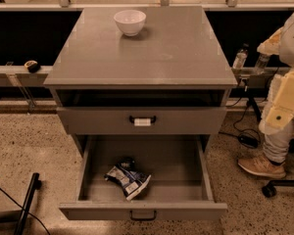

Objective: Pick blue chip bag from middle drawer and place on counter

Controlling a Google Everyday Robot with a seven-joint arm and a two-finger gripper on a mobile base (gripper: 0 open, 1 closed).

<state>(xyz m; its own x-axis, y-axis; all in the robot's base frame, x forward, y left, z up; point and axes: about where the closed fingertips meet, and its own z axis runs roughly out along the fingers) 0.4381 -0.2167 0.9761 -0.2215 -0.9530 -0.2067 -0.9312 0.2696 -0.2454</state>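
The blue chip bag point(127, 179) lies crumpled on the floor of the open middle drawer point(143, 210), slightly left of its centre, with a small dark object just behind it. The drawer is pulled far out, and its plain dark handle faces me. The counter point(152, 48) is the flat grey cabinet top, with a white bowl point(130, 21) near its back edge. My gripper point(278, 115) is at the right edge of the view, beside the cabinet and well away from the drawer and the bag.
The drawer point(142, 120) above has a white-labelled handle. A seated person's leg and shoe point(261, 166) and a chair wheel are to the right. Bottles point(240, 58) stand on a ledge behind. A black pole point(27, 204) crosses the floor at lower left.
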